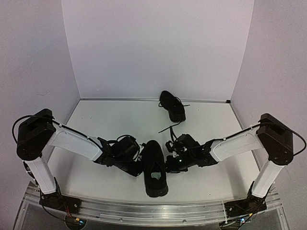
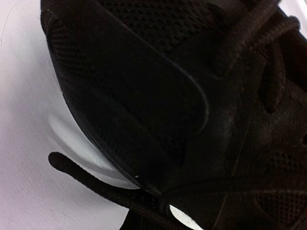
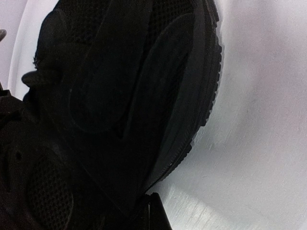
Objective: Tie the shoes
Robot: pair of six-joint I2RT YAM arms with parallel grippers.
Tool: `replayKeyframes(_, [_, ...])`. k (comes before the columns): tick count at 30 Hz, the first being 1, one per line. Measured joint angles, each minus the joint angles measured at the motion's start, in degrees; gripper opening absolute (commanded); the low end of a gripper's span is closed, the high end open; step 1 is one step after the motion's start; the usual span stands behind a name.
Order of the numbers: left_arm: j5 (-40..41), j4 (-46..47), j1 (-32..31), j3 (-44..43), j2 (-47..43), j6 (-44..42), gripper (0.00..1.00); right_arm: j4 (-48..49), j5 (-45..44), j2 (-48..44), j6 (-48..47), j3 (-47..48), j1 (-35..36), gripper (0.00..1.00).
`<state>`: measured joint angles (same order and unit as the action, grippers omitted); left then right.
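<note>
Backdrop: white table (image 1: 110, 120) | plain white back wall (image 1: 158, 48) at table's far edge | left wall (image 1: 33, 57), right wall (image 1: 280, 57) flank table | aluminium rail (image 1: 153, 209) along table's near edge | light even, soft

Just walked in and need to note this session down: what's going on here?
Two robot arms are working on the nearer black shoe at the front middle of the table. The left tool and right tool flank it, both shut. Whether either pinches a lace cannot be told. A loose lace end lies on the table, so the shoe looks untied. The second shoe sits apart at the back.
</note>
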<state>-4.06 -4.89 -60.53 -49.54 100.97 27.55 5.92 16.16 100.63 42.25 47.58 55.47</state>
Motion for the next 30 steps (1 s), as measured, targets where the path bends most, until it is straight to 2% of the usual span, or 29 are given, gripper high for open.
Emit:
replayKeyframes(9, [2.1,-1.2,1.4,-3.5,2.3,-0.4,0.0,-0.9,1.3,3.1,-1.3,3.8,-3.4,0.0])
replayKeyframes(22, [1.7,-1.6,5.1,-3.7,2.4,-1.1,0.0,1.3,3.9,4.1,-0.4,4.5,-3.0,0.0])
replayKeyframes(30, [1.4,-1.4,5.4,-4.0,1.5,-1.0,0.0,2.2,3.9,-1.3,0.2,-0.2,-3.4,0.0])
